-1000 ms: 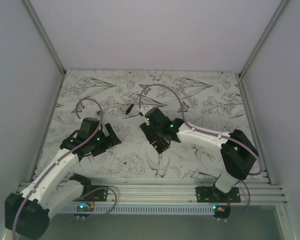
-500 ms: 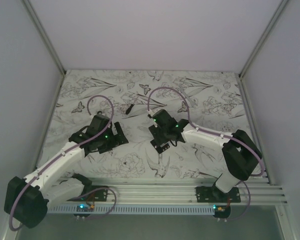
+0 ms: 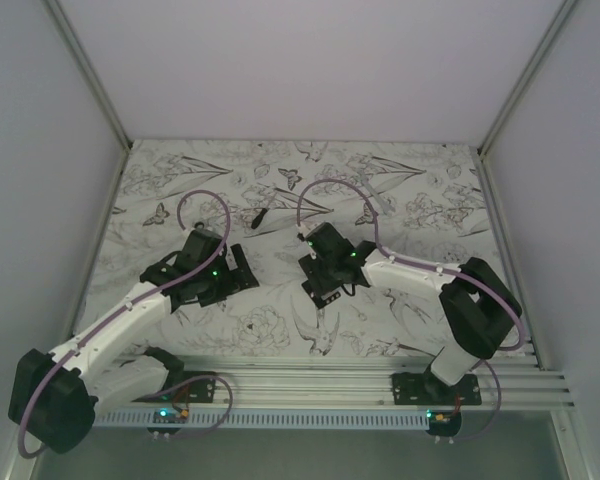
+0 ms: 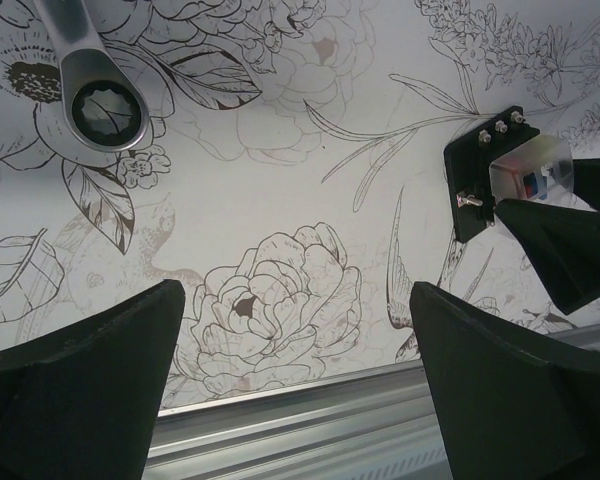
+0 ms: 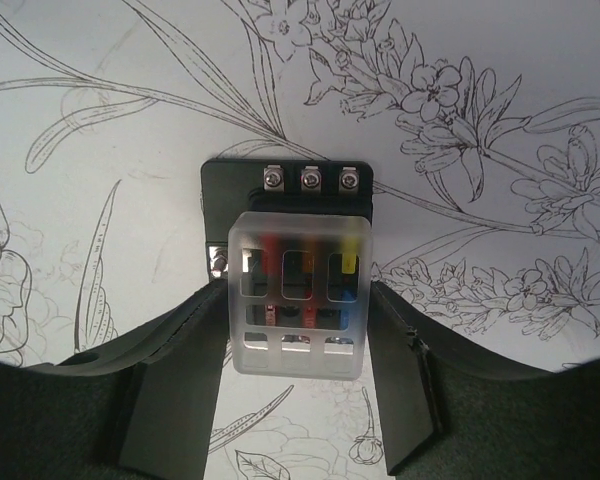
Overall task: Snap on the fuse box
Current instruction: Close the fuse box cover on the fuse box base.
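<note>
The fuse box (image 5: 298, 262) is a black base with three screws, red, yellow and blue fuses showing through a frosted clear cover on top. It sits between the fingers of my right gripper (image 5: 298, 300), whose pads press the cover's two sides, so that gripper is shut on it. The left wrist view shows the fuse box (image 4: 495, 170) at the right edge, with the right fingers (image 4: 565, 245) on it. From above, my right gripper (image 3: 323, 288) hides part of the box. My left gripper (image 3: 242, 275) stands wide open over bare table, nothing between its fingers (image 4: 80, 380).
A metal ring wrench (image 4: 100, 100) lies on the flowered table cover beyond the left gripper. A thin black stick tool (image 3: 259, 218) lies further back. The aluminium rail (image 3: 310, 385) runs along the near edge, and white walls close in both sides.
My left arm has swung right and forward toward the middle. My right gripper has shifted slightly right and toward the near edge with the fuse box between its fingers.
</note>
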You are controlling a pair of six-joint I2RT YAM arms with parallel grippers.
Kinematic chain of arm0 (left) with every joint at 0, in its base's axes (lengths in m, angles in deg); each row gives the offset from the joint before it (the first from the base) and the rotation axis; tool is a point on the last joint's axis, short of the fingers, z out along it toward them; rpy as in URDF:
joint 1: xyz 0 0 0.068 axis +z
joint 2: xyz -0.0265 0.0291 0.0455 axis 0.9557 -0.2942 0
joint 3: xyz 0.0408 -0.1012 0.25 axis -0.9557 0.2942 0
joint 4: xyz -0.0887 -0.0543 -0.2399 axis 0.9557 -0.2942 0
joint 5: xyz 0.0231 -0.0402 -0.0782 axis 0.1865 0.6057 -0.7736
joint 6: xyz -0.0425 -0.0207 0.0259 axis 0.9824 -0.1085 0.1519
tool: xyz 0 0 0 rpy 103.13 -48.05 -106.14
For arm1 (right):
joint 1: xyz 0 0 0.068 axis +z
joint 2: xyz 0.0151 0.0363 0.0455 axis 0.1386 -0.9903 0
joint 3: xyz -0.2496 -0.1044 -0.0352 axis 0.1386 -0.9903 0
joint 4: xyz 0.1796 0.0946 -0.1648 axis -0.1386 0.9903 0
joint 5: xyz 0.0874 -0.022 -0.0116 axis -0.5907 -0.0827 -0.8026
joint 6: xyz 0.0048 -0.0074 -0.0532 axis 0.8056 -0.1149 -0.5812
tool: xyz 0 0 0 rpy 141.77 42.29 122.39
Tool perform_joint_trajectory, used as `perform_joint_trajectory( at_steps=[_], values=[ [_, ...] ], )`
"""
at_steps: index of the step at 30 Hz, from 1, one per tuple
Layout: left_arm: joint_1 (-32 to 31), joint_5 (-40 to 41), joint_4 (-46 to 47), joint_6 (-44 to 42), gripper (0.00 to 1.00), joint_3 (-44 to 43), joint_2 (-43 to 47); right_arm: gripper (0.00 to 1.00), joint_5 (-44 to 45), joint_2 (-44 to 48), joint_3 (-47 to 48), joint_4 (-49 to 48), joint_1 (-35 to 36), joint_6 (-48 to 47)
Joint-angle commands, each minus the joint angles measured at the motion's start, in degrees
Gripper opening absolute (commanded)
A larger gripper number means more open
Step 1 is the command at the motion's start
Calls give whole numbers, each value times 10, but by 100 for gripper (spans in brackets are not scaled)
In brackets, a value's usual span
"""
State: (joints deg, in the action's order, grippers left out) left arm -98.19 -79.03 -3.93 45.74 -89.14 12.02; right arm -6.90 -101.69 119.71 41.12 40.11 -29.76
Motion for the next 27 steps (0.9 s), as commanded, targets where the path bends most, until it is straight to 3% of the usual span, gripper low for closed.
perform_joint_trajectory(
  at_steps=[1, 6, 17, 27],
  values=[
    [-5, 9, -2, 6, 100, -14, -3, 61, 11, -8, -10, -22, -5, 11],
    [-6, 8, -2, 6, 100, -15, -4, 62, 7, -4, -15, -29, -5, 14],
    [-22, 3, 15, 5, 99, -34, -42, 74, -4, 64, -18, -20, -13, 21],
    [-68, -47, 92, 5, 88, -108, -194, 56, -191, 80, -60, -66, -127, 35]
  ],
)
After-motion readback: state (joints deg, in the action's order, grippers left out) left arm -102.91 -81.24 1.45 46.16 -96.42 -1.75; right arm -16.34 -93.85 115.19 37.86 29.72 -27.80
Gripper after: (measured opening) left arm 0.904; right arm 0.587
